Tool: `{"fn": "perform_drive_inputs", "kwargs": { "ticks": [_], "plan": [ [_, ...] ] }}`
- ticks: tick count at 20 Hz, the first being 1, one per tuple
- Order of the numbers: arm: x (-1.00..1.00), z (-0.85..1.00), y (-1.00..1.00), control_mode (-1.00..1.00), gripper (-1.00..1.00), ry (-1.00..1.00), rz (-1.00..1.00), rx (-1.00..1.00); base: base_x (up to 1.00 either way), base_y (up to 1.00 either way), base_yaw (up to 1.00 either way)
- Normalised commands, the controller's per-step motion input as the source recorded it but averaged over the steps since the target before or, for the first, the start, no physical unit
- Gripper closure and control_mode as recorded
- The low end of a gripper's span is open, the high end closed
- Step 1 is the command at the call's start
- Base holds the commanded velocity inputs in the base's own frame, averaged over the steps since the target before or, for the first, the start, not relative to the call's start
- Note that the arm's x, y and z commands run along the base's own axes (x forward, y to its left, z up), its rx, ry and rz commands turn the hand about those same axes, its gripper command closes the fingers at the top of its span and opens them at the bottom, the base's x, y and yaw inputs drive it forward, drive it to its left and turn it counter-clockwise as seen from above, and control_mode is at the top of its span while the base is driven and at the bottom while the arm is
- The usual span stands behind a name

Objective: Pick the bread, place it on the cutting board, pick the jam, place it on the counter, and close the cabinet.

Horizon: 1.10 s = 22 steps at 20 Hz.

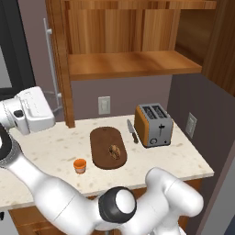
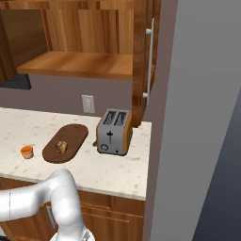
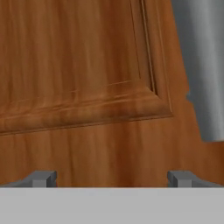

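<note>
The bread (image 1: 114, 151) lies on the dark oval cutting board (image 1: 108, 147), also seen in the right base view as bread (image 2: 61, 147) on the board (image 2: 68, 141). The orange jam (image 1: 80, 165) jar stands on the speckled counter (image 1: 50, 151), just left of the board; jam (image 2: 27, 151). Both doors of the cabinet (image 1: 128, 64) are swung open; its left door (image 1: 58, 59) is seen edge-on. My white hand (image 1: 30, 110) hovers left of that door. My gripper (image 3: 112, 179) is open, with nothing between its fingertips (image 3: 43, 178), close to a panelled door face (image 3: 78, 65).
A silver and orange toaster (image 1: 153, 125) stands right of the board, with a knife (image 1: 132, 131) between them. The left door's bar handle (image 1: 48, 69) sticks out beside my hand. The right door (image 2: 141, 56) with its handle (image 2: 149, 61) stands next to a grey wall (image 2: 197, 117).
</note>
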Motion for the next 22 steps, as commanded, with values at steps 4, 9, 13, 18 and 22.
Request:
{"fn": "perform_drive_inputs", "kwargs": {
  "ticks": [4,9,13,18,22],
  "plan": [
    [0.0,0.0,-0.24,-1.0,-1.0,0.01,0.07,0.0,0.0,0.0,0.0],
    [0.0,0.0,-0.23,-1.0,-1.0,0.01,0.07,0.0,0.0,0.0,0.0],
    [0.0,0.0,-0.37,-1.0,-1.0,0.0,0.09,0.0,0.0,0.0,0.0],
    [0.0,0.0,-0.42,-1.0,-1.0,0.0,0.1,0.0,0.0,0.0,0.0],
    [0.0,0.0,-0.39,-1.0,-1.0,0.0,0.1,0.0,0.0,0.0,0.0]
  ]
}}
